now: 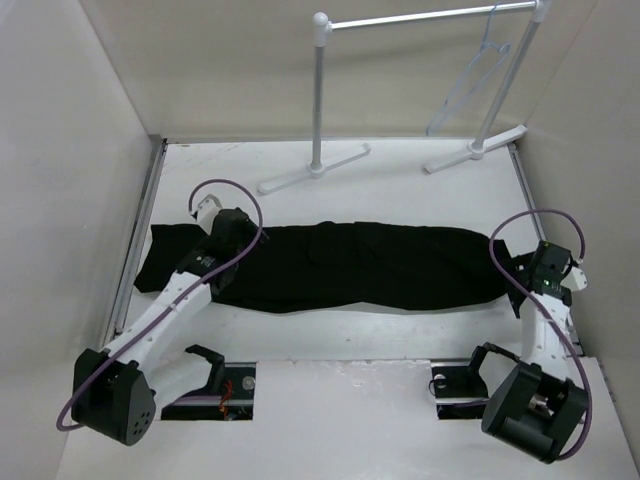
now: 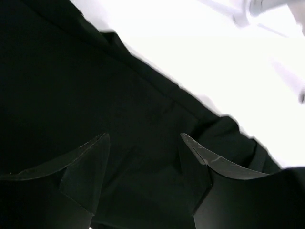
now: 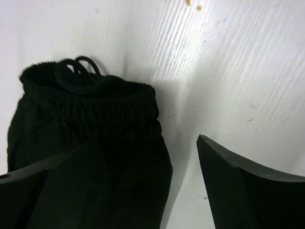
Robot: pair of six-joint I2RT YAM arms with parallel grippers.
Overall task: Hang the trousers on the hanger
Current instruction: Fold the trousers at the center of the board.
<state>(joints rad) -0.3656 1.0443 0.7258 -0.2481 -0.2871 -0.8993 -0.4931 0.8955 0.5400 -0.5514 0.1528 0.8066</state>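
The black trousers (image 1: 360, 268) lie flat across the middle of the table, legs to the left, waistband to the right. My left gripper (image 1: 243, 246) is open over the leg part; in the left wrist view both fingers (image 2: 86, 157) frame only black cloth (image 2: 71, 86), and the gripper (image 2: 145, 143) holds nothing. My right gripper (image 1: 525, 268) is open at the waistband end. In the right wrist view the gripper (image 3: 145, 143) straddles the cloth's edge: its left finger is over the cloth just below the elastic waistband and drawstring (image 3: 90, 95), its right finger (image 3: 233, 181) over bare table. The pale hanger (image 1: 470, 85) hangs on the rack at the far right.
The white tube garment rack (image 1: 320, 90) stands at the back, its two feet (image 1: 315, 168) resting on the table just beyond the trousers. White walls enclose the table left, back and right. A rack foot (image 2: 257, 12) shows in the left wrist view.
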